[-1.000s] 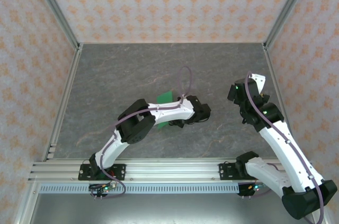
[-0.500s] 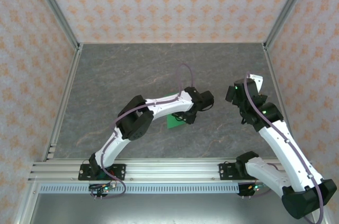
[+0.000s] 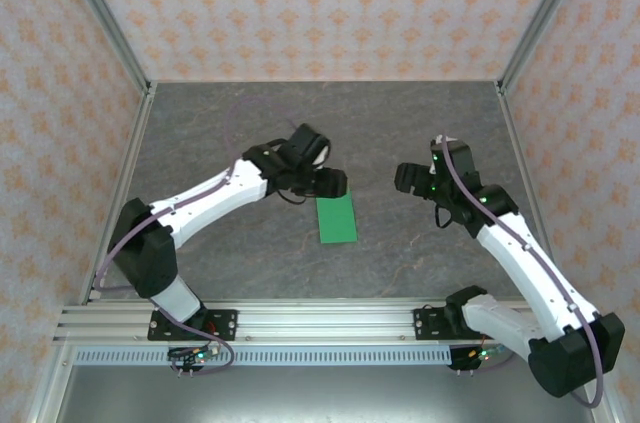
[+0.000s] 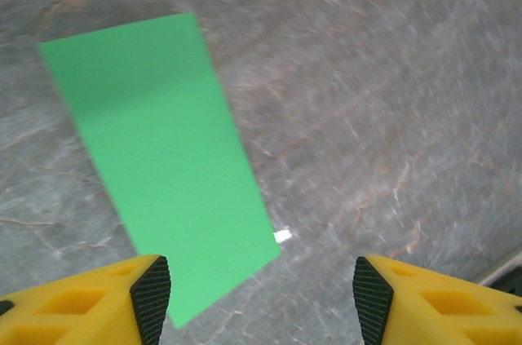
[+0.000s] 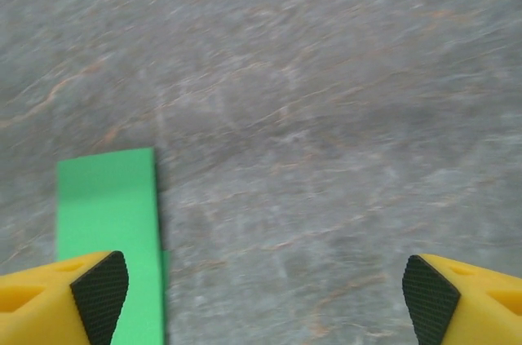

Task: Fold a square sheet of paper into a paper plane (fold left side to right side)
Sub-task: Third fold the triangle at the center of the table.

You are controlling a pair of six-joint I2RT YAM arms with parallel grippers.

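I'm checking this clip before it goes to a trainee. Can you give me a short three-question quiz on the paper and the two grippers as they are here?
1. True or false: the left gripper is clamped on the green paper.
2. What shape does the paper show on the table? A) a square B) a long rectangle C) a pointed dart
3. From the overhead camera, which is nearer the paper: the left gripper or the right gripper?
Key: 1 false, its jaws are open and the paper lies free. 2 B. 3 the left gripper.
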